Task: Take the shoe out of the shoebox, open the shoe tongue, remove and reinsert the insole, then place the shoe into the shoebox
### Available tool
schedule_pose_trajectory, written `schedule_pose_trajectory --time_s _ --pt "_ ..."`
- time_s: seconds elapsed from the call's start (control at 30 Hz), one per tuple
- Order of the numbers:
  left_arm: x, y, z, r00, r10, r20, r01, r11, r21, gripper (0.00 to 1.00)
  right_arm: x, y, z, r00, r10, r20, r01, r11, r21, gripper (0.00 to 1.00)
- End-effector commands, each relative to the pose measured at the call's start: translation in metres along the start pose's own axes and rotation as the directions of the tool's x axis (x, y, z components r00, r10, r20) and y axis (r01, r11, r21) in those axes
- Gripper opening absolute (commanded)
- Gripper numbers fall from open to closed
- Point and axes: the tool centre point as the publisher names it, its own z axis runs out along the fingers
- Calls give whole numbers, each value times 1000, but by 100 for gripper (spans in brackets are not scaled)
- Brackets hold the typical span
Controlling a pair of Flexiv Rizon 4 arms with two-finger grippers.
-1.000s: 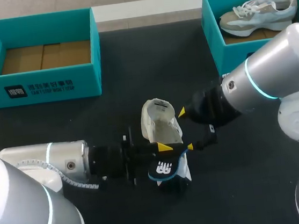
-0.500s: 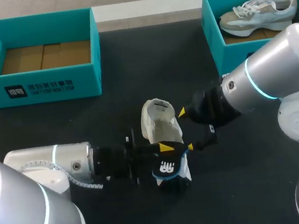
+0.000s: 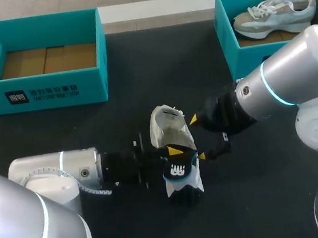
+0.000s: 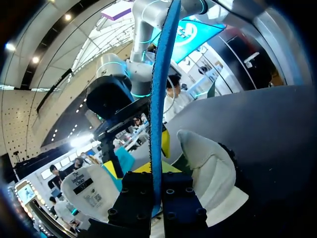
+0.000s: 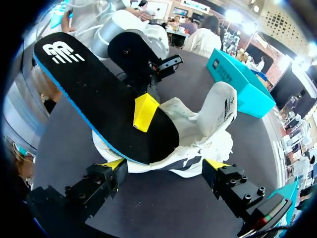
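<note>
A white shoe [image 3: 169, 129] lies on the black table, its opening turned up. Over its front end hangs the black insole [image 3: 181, 174] with a blue rim, and my left gripper [image 3: 173, 154] is shut on it. Seen from the left wrist, the insole [image 4: 158, 99] stands edge-on between the black fingers [image 4: 133, 203], with the shoe [image 4: 210, 168] just beyond. My right gripper [image 3: 197, 137] stands open beside the shoe, touching nothing. In the right wrist view the insole [image 5: 99, 94] slants across the shoe [image 5: 208, 124], ahead of the open right gripper [image 5: 166, 166].
A teal shoebox [image 3: 45, 80] lined with brown cardboard stands at the back left. Another teal shoebox [image 3: 229, 36] at the back right holds a second shoe [image 3: 276, 13]. My right arm's big joints fill the table's right side.
My left arm has pushed a little to the right, carrying the insole further over the shoe. The right arm has stayed where it was.
</note>
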Motion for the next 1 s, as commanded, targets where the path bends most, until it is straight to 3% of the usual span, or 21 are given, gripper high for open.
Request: schedule_pose_trajectory --time_s 0.03,0.23,0.43,0.5,0.7,1.0 --pt "-2 14 10 1000 0 -13 0 1000 -11 0 1 0 0 1000 0 2 0 1000 -1 100" --pt "-2 29 15 999 -11 -31 10 999 -42 0 1 0 0 1000 0 2 0 1000 -1 100" --pt "-8 23 10 1000 -18 -24 17 999 -39 0 1 0 0 1000 0 2 0 1000 -1 100" --pt "-11 18 8 1000 -17 -19 17 999 -35 18 1 0 0 1000 0 2 0 1000 -1 100" --pt "-18 6 3 999 -7 -35 6 999 -35 43 1 0 0 1000 0 2 0 1000 -1 100" --pt "-20 -8 -6 999 -3 -32 2 1000 -30 44 1 0 0 1000 0 2 0 1000 -1 100"
